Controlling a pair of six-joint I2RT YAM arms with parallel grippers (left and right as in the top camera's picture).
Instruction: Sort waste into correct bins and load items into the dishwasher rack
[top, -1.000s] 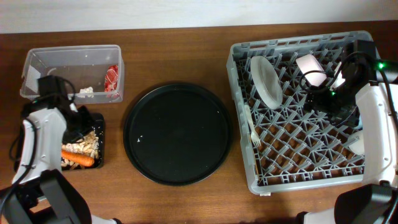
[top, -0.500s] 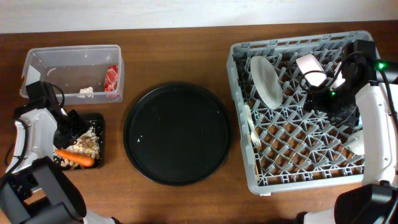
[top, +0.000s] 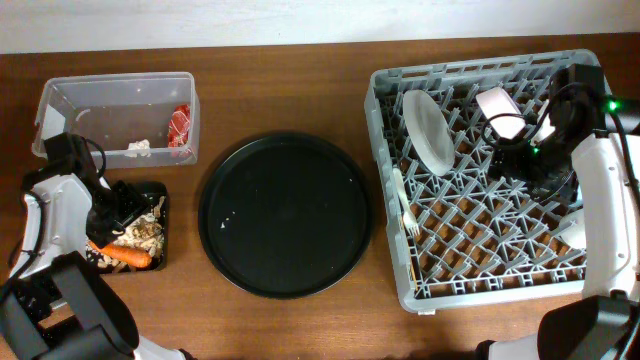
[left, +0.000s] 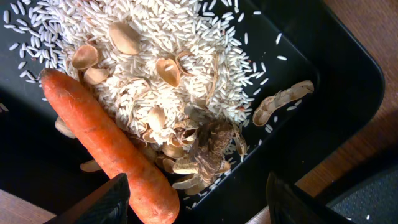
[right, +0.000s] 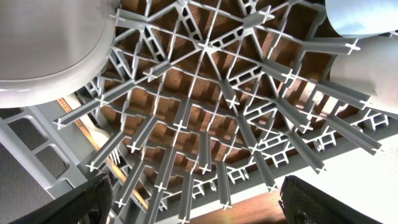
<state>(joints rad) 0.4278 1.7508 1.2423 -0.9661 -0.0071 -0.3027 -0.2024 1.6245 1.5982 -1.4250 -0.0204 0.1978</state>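
My left gripper (top: 118, 207) hangs open low over the shallow black tray (top: 163, 190). Its jaws (left: 199, 208) stand wide apart, gripping nothing. In the tray (left: 336, 81) lie rice (left: 155, 56) with nut shells, an orange carrot (left: 99, 143) and a small brown lump (left: 210, 152). The carrot's end lies below, near the left finger (left: 99, 205). The clear tub (top: 60, 95) holds a red-and-white wrapper (top: 180, 125) and a white scrap (top: 138, 147). My right gripper (top: 530, 165) is open above the grey rack (top: 470, 240), over bare grid (right: 205, 124). In the rack are a plate (top: 428, 130), a white cup (top: 498, 105) and a fork (top: 405, 205).
A large round black tray (top: 285, 215) lies between the bins and the rack. In the right wrist view the plate (right: 50, 50) is at the upper left and two pale vessels (right: 367, 68) at the upper right. The rack's rim borders the table's right side.
The left arm has shifted left and its jaws have spread wide over the black tray, where the brown lump now lies. The right arm has not moved.
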